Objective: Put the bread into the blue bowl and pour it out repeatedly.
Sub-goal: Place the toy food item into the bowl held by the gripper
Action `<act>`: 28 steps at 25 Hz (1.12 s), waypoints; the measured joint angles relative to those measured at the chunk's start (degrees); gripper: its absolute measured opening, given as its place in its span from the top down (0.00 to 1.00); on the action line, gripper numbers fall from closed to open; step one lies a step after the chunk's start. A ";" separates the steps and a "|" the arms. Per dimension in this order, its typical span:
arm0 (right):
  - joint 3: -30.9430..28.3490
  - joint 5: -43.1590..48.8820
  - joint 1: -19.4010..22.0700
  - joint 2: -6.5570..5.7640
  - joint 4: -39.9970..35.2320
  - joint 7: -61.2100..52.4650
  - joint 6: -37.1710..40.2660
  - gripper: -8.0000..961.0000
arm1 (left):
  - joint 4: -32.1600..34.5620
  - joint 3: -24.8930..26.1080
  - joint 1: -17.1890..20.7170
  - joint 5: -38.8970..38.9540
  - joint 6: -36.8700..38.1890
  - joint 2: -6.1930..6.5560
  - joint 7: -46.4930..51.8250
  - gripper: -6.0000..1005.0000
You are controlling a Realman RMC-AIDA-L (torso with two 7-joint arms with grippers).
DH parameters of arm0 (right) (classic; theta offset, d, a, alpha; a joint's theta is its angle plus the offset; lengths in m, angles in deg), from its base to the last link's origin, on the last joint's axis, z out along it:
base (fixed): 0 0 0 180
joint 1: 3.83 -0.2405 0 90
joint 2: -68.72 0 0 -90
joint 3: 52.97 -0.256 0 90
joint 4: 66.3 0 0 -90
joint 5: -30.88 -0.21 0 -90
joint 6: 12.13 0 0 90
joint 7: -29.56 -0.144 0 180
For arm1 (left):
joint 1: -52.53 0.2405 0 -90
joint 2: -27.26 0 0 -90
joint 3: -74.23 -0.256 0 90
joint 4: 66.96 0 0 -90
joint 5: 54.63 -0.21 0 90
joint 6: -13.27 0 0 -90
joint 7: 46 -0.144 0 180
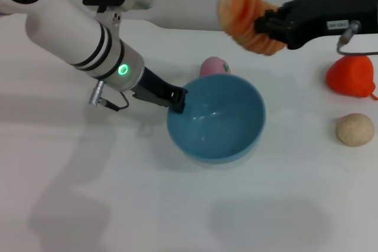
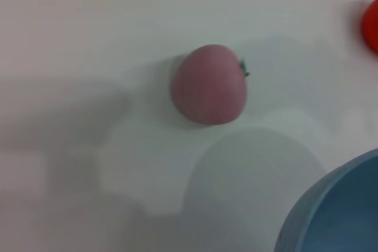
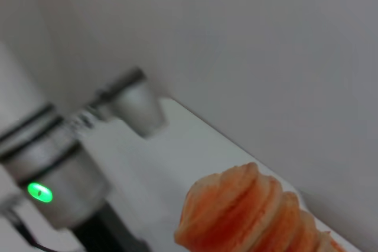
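Right fingers (image 1: 273, 28) pinch the bread (image 1: 245, 16) aloft; left fingers (image 1: 177, 101) clamp the blue bowl (image 1: 216, 119) rim

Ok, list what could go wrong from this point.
1. The right gripper holds the bread by one end, up in the air and behind the blue bowl, not over it. Let go here, it would likely land on the table near the pink fruit.
2. The loaf looks about as long as the bowl is wide, so it may catch on the rim.
3. The left gripper is at the bowl's rim; a falling loaf could strike it.
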 joint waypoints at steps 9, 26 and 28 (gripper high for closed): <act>-0.52 -12.28 1.01 -0.13 8.51 6.23 0.18 0.90 | 0.67 -1.26 -1.54 1.32 1.20 -0.22 0.05 0.99; 1.52 -13.98 0.95 -0.11 18.54 12.04 0.84 0.90 | 0.99 -1.63 -2.27 2.35 1.95 -0.01 0.00 0.99; 2.02 -15.32 0.91 -0.10 19.45 15.06 0.86 0.90 | 1.09 -1.64 -2.27 2.35 1.85 0.00 -0.03 0.99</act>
